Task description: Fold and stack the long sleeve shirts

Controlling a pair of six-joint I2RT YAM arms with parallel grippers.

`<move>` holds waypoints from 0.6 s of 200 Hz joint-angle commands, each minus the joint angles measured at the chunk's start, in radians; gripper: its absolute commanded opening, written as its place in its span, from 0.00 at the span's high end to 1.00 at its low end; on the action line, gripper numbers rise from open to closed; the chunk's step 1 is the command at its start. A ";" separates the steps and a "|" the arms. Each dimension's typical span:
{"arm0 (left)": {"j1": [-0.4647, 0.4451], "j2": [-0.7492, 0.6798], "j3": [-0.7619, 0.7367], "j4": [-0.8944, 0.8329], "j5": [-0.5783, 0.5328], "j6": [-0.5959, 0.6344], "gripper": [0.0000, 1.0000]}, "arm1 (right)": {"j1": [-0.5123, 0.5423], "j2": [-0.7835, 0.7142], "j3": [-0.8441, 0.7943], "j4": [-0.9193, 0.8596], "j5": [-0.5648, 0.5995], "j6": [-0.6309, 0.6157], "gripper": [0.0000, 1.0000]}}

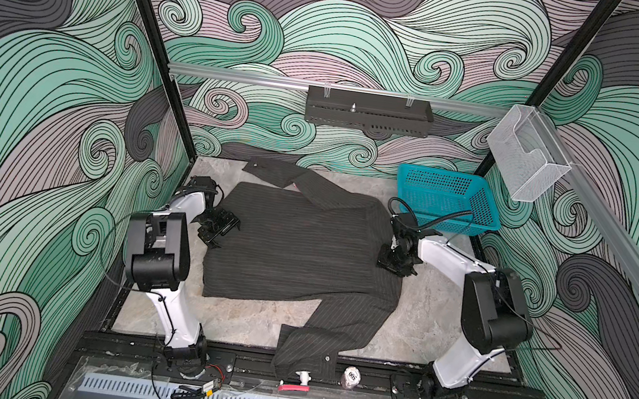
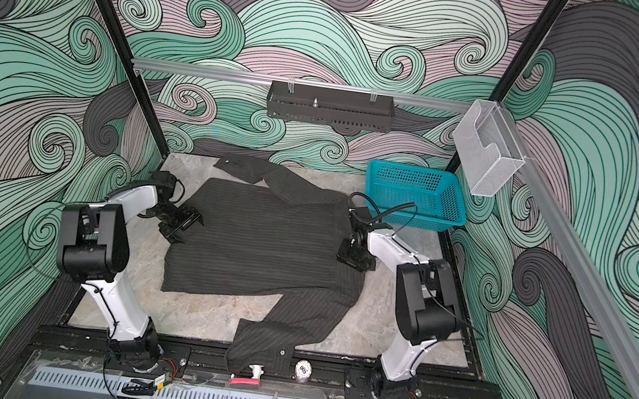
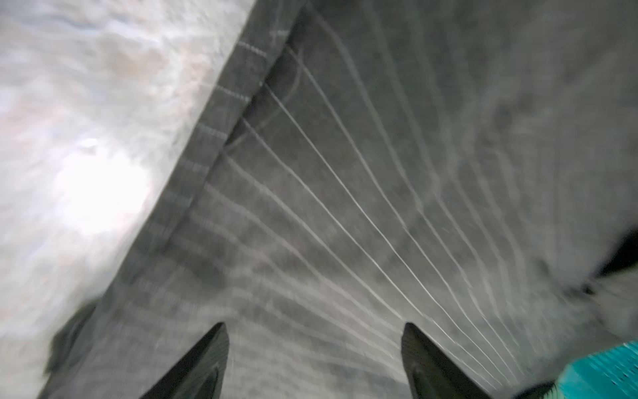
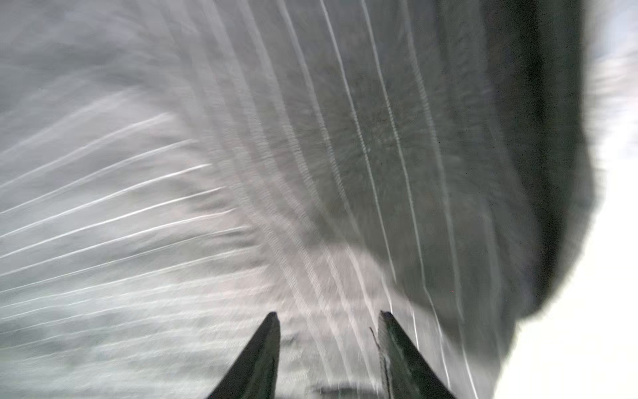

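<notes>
The shirt (image 1: 303, 248) is lying lengthwise between the released left end effector (image 1: 222, 230) and the released right end effector (image 1: 392, 262).

We read just one marking, in both top views: three dark digits on the pale top of a small silvery cylinder (image 1: 351, 376) (image 2: 303, 370). It stands on the black front rail (image 1: 374, 377), at about 6 o'clock of the marbled table (image 1: 251, 325). As shown, the digits look like "005"; read from the opposite side they would be "500". They are small and slightly blurred, so we cannot tell which reading is meant.
</notes>
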 commanded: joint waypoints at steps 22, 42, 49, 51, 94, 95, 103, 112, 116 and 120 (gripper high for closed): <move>0.010 -0.343 -0.043 -0.124 -0.032 0.021 0.16 | 0.006 -0.269 -0.024 -0.124 0.055 0.061 0.47; 0.018 -0.470 -0.136 -0.180 -0.035 0.004 0.16 | 0.006 -0.391 -0.103 -0.138 0.033 0.117 0.46; 0.020 -0.511 -0.180 -0.188 -0.024 -0.006 0.16 | 0.007 -0.431 -0.135 -0.148 0.039 0.158 0.46; 0.020 -0.524 -0.196 -0.186 -0.020 -0.009 0.16 | 0.007 -0.442 -0.144 -0.150 0.038 0.167 0.46; 0.021 -0.757 -0.484 -0.165 0.033 -0.157 0.16 | 0.020 -0.655 -0.298 -0.165 0.018 0.290 0.46; 0.021 -0.762 -0.487 -0.167 0.033 -0.160 0.16 | 0.020 -0.658 -0.301 -0.166 0.018 0.291 0.46; 0.021 -0.795 -0.517 -0.184 0.029 -0.187 0.16 | 0.023 -0.678 -0.316 -0.172 0.014 0.298 0.46; 0.021 -0.832 -0.552 -0.196 0.020 -0.217 0.16 | 0.025 -0.691 -0.327 -0.182 0.009 0.303 0.46; 0.021 -0.846 -0.568 -0.199 0.010 -0.232 0.16 | 0.027 -0.694 -0.331 -0.185 0.006 0.304 0.46; 0.021 -0.861 -0.583 -0.201 -0.003 -0.245 0.16 | 0.027 -0.697 -0.335 -0.188 0.003 0.304 0.46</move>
